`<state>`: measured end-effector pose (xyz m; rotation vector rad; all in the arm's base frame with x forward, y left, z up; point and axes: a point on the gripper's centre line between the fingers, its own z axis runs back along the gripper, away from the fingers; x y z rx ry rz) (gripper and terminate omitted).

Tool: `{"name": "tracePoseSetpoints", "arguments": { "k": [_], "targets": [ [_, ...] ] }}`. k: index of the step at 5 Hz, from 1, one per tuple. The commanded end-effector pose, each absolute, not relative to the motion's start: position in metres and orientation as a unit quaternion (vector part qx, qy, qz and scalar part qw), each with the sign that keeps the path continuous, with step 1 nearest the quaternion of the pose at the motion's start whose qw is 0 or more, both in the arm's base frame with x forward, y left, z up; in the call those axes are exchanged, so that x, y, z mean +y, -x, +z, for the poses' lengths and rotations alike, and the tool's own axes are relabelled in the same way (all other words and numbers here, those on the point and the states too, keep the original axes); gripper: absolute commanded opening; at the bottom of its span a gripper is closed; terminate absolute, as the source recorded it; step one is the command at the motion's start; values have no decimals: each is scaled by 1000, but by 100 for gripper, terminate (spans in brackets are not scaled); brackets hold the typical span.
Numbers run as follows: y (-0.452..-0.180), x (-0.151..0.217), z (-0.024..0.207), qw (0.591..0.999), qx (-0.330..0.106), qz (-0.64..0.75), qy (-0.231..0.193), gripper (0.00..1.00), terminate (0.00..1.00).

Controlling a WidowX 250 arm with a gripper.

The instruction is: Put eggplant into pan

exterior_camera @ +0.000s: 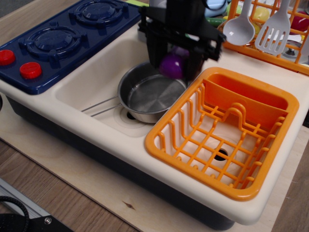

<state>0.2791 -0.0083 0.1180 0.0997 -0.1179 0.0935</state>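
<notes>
One object in play: the eggplant [172, 66], small, glossy and purple, clamped between the black fingers of the hand [174, 67].
Hand state: closed on the eggplant, holding it off any surface, just above the far rim of the pan.
Pan: the steel pan [149, 94] sits in the cream sink basin [82, 84], its wire handle pointing toward the near left.
Neighbours: the orange dish rack [227, 130] lies just beside the pan on the right; the blue stove [58, 38] is well apart on the left.
Step in hand: carrying the eggplant over the pan for release, as I judge it.
Doing it well: bring the hand a little further toward the pan's middle, lower it close to the flat bottom, then part the fingers.
Risk: released at the rim, the rounded toy could roll out into the sink.
</notes>
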Motion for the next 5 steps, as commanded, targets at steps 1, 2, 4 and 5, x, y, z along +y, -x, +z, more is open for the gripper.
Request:
{"name": "tracePoseSetpoints", "arguments": {
  "k": [1, 2, 4, 5],
  "targets": [
    [-268, 6, 127, 993, -84, 71, -38, 0, 0],
    [-262, 17, 119, 993, -76, 82, -33, 100, 0],
    [-262, 24, 115, 994, -78, 72, -16, 100, 0],
    [-262, 24, 115, 994, -78, 72, -16, 100, 100]
  ]
}}
